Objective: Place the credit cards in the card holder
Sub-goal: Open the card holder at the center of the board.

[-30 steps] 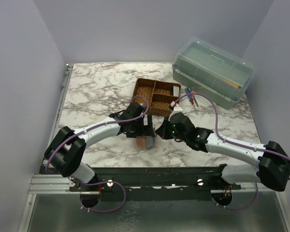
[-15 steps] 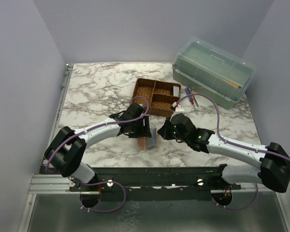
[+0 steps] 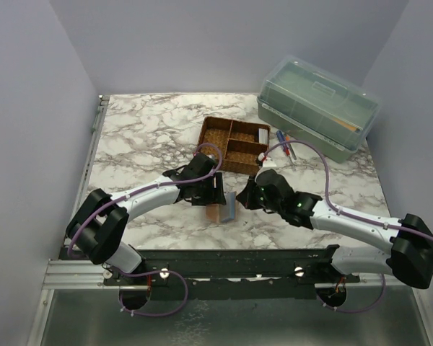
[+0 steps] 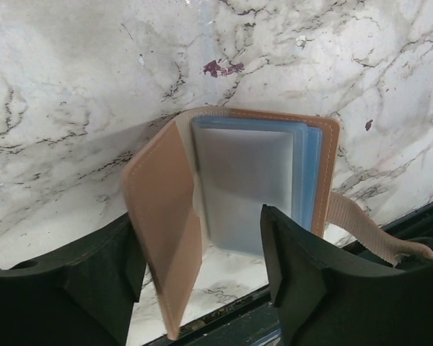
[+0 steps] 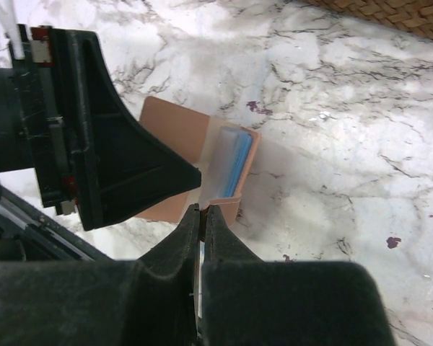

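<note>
Left claw (image 4: pixel 198 220) stands wide, straddling the raised cover of the wallet (image 4: pixel 245 180), which lies open on the counter (image 4: pixel 72 86) just short of the woven tray (image 3: pixel 231 120). Right claw (image 5: pixel 202 209) is pinched shut at the wallet's edge; no card is discernible in it. Step in hand appears to be pocket access; next, close the left claw on the raised cover and open the right claw at the pockets.

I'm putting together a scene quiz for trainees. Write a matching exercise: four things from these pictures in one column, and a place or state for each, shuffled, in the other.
Column one
1. tan leather folding card holder
2. brown woven divided tray
3. translucent green plastic box
4. right gripper

Column two
A. fingers shut
B. far right corner
C. open, clear pockets showing
D. centre, behind the card holder

Pairs: 1-C, 2-D, 3-B, 4-A
</note>
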{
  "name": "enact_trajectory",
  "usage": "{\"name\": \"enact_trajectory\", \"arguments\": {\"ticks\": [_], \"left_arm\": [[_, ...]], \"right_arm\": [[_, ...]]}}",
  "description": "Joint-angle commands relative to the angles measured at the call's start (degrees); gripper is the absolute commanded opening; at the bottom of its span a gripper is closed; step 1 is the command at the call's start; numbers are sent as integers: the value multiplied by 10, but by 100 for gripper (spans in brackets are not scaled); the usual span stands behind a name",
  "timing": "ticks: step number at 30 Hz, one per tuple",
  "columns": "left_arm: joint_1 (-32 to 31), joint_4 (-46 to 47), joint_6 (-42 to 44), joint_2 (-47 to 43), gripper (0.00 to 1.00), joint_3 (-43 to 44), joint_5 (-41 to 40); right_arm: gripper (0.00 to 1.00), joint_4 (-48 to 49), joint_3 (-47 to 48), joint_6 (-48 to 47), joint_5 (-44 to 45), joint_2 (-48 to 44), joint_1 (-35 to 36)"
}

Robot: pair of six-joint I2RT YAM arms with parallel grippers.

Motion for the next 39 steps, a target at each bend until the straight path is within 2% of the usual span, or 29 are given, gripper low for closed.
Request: {"name": "enact_trajectory", "arguments": {"ticks": [1,5,7,9,11,14,17,20,22,25,28,35,37,39], "left_arm": [[-3,13,2,-14,63,-1,10],[-3,15,4,-2,44,-8,5],[-3,15,5,6,38,-12,3],[-2,18,5,13,30,-18,0],[-2,20,4,19,25,-24,-3],[-2,23,3,23,20,-31,-7],[-2,26,1,28,16,-38,-16],[-1,31,-2,31,13,-46,-20],[-1,35,-6,33,11,-50,-17],[-1,39,-9,31,10,-53,-11],[-1,42,-10,25,10,-57,-12],[-2,47,-13,32,6,-61,-4],[-1,48,-14,31,6,-63,-4],[-1,48,-14,28,6,-65,-5]], "right_arm": [[0,31,18,-18,-35,-13,-4],[1,-53,35,10,51,8,-4],[10,-137,46,52,124,30,-4],[15,-235,70,95,176,63,-4],[21,-308,100,115,198,90,-4],[36,-343,124,99,183,93,-3],[48,-286,123,56,122,50,-3],[58,-170,93,0,18,15,-3],[64,-117,80,0,-33,18,-4],[68,-63,78,4,-92,50,-5],[68,-28,79,16,-134,84,-15],[68,12,45,30,-167,105,-41],[67,-6,41,34,-145,105,-44],[67,-67,57,35,-90,106,-44]]}}
